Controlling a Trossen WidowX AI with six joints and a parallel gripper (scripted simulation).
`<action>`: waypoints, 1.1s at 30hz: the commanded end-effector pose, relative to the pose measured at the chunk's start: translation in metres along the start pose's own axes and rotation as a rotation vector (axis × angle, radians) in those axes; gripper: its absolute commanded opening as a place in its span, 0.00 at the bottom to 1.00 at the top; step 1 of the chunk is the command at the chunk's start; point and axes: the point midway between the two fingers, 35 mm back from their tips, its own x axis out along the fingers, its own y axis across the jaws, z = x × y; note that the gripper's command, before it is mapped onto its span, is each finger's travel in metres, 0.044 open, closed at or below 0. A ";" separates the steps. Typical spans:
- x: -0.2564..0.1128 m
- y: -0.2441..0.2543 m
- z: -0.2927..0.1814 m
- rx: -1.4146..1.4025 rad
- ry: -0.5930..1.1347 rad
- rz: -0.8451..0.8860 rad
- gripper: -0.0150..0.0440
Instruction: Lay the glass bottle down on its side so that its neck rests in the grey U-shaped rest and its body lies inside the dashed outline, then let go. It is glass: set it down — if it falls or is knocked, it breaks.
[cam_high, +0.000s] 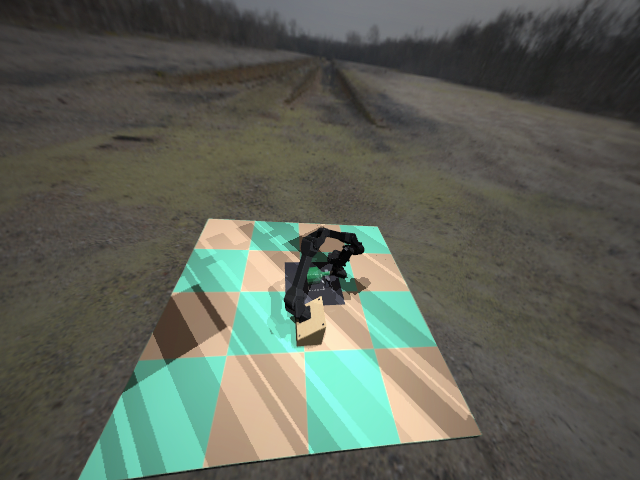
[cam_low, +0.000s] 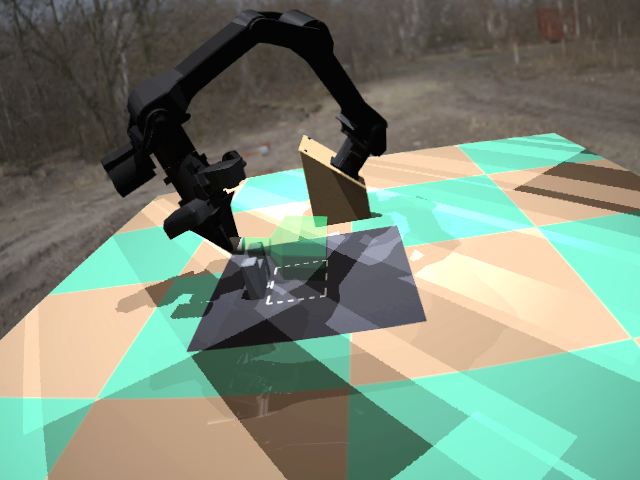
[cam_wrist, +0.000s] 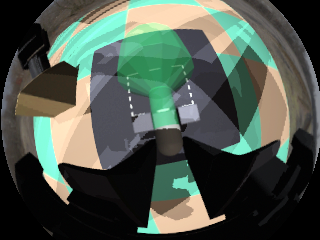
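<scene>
The green glass bottle (cam_high: 314, 274) (cam_low: 299, 248) (cam_wrist: 155, 62) lies roughly level on its side in the air, low above the dark mat (cam_low: 382, 289) (cam_wrist: 220, 110). My gripper (cam_high: 331, 276) (cam_low: 236, 248) (cam_wrist: 168, 142) is shut on the dark cap end of its neck. The grey U-shaped rest (cam_low: 254, 279) (cam_wrist: 189, 114) stands under the neck; in the wrist view the neck lines up between its two posts. The dashed outline (cam_low: 267, 303) (cam_wrist: 191, 100) shows through and beside the body. The exact gap beneath the bottle is hard to tell.
A beige wedge-shaped block (cam_high: 310, 325) (cam_low: 336, 191) (cam_wrist: 47, 92) stands beside the arm's base, beyond the mat in the exterior view. The arm arches over the mat from there. The checkered table top (cam_high: 341, 403) carries striped shadows.
</scene>
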 end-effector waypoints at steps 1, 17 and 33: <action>0.002 -0.002 -0.002 0.000 0.000 -0.002 0.44; 0.009 -0.003 -0.008 -0.002 0.000 0.003 0.44; 0.011 -0.003 -0.009 -0.007 0.004 0.008 0.44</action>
